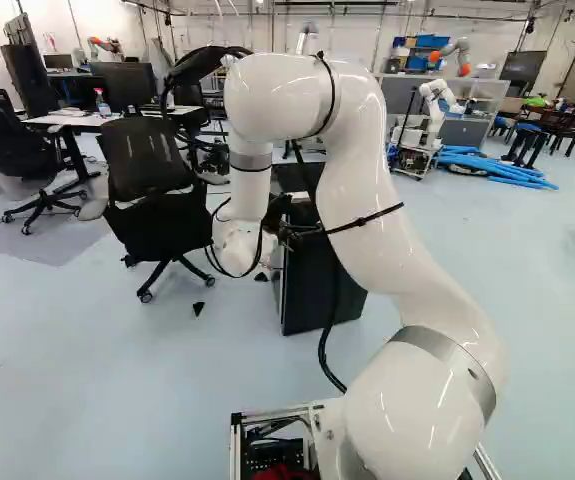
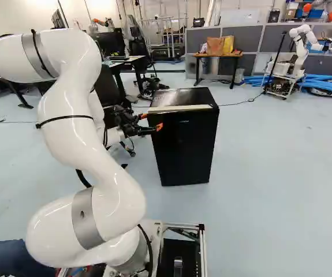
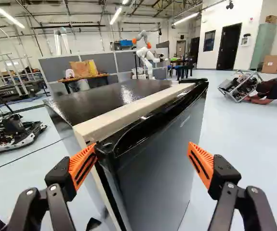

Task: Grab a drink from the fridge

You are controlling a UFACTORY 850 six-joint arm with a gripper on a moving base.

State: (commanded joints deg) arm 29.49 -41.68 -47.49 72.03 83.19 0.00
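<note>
The black fridge stands upright ahead of the arm, its door against the body as far as I can see. No drink shows. My gripper is at the fridge's near upper corner in the right base view. In the wrist view the gripper is open. One orange pad is right at the door's vertical edge, close to the pale strip along the top; whether it touches, I cannot tell. The other pad stands out before the door's front face. The fridge's inside is hidden.
An office chair stands left of the fridge in the left base view. Farther back are a small table with bags, grey partitions and another robot beside blue tubes. A person lies by a metal frame beyond the door's front side.
</note>
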